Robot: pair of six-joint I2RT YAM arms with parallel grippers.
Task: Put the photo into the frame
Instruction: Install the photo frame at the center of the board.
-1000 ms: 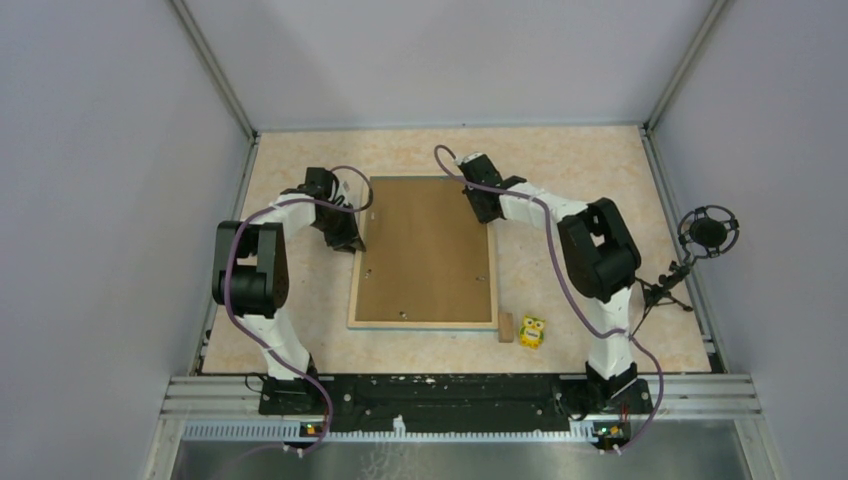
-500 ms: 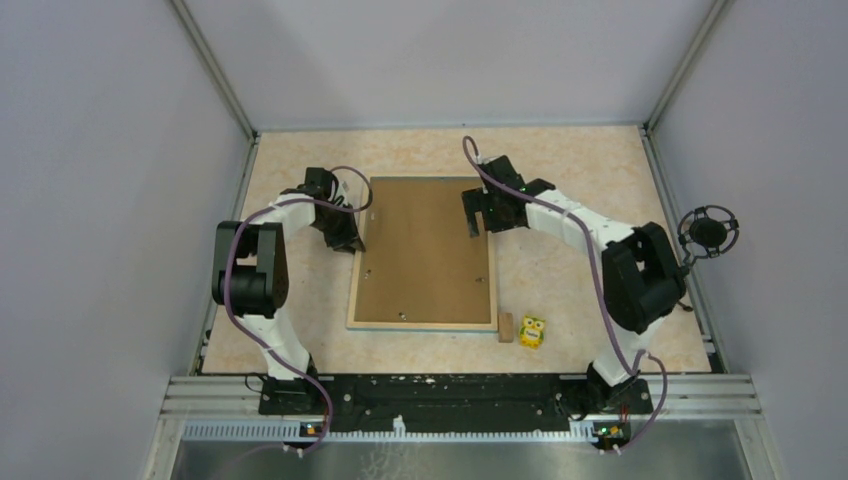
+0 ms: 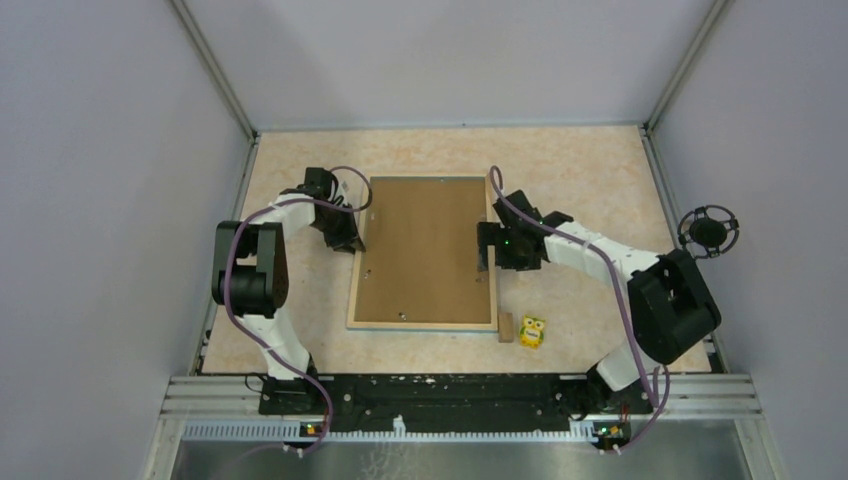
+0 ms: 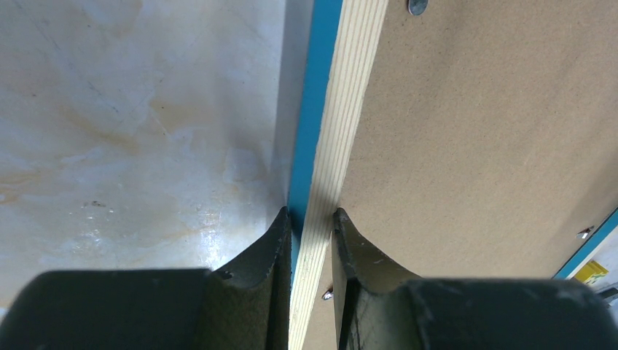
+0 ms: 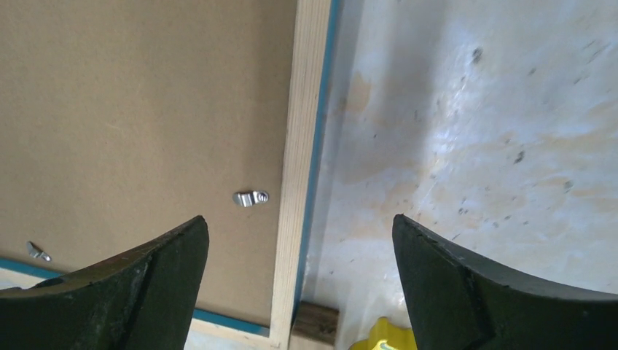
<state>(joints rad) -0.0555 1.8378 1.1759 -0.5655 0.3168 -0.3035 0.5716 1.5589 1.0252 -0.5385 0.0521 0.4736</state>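
Brown board (image 3: pixel 425 245) backs the frame (image 3: pixel 420 325). Left gripper (image 4: pixel 312 219) clamps its left rail; right gripper (image 5: pixel 300 226) gapes above the right rail.

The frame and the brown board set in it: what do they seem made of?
Frame: light wood, perhaps plywood, given fine parallel lines; outer edge painted blue. Board: likely fibreboard, matte brown, finely speckled, no grain.

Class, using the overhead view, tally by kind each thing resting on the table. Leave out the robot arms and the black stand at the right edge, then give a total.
frame: 1
backing board: 1
wooden block: 1
yellow toy: 1
Total: 4
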